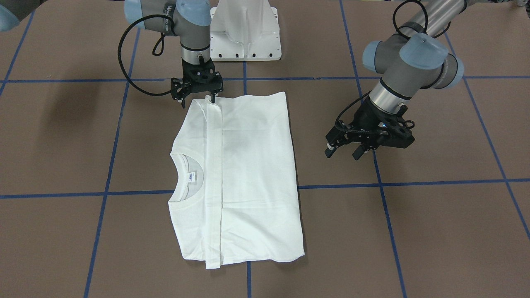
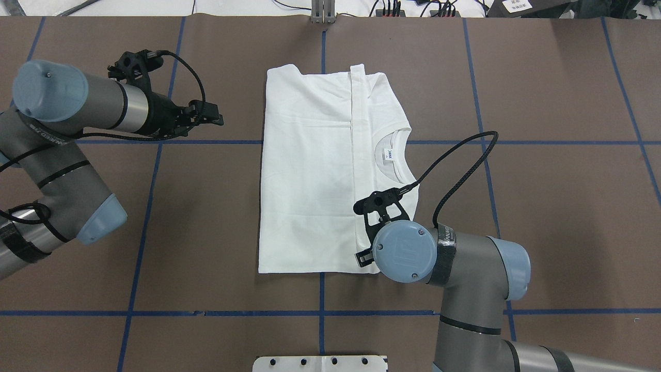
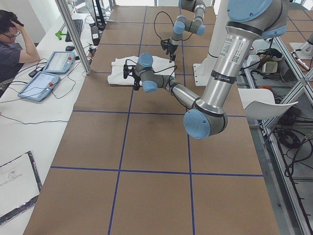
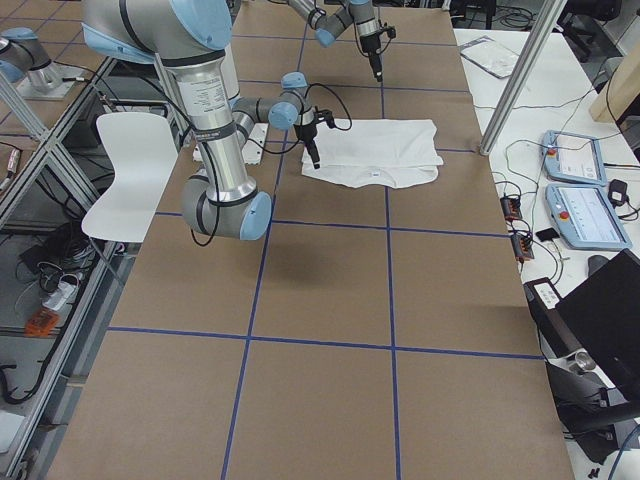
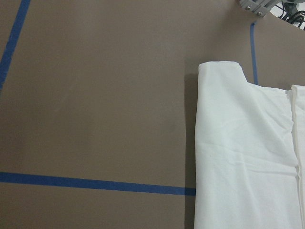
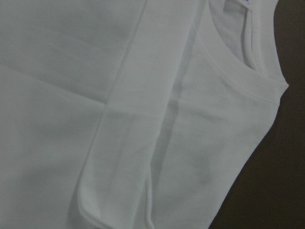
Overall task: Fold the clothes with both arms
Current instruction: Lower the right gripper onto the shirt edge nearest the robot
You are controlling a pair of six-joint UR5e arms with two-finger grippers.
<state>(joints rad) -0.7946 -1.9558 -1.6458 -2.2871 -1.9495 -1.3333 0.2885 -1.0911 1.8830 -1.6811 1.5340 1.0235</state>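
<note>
Both hands gape, released: the right hand [image 1: 197, 101] at the folded T-shirt's [image 1: 252, 174] upper-left corner in the front view, the left hand [image 1: 343, 155] well apart at centre right. Overhead, the right wrist [image 2: 405, 250] hides its fingertips. The T-shirt lies mid-surface [image 1: 434, 231].

Work surface: a flat brown table covering [image 1: 434, 231], marked into large squares by blue tape lines [image 1: 414, 182]. Along one long side runs a white bench [image 3: 19, 127] carrying two grey tablet-style control pendants [image 3: 58, 61] with trailing leads; a person [image 3: 12, 46] sits there. A silver aluminium frame post [image 3: 73, 34] stands at the table edge. On the opposite side is the robot's white moulded mount [image 4: 125, 165], with loose floor cables [image 4: 55, 270] near it. Lighting is even, shadows soft.
</note>
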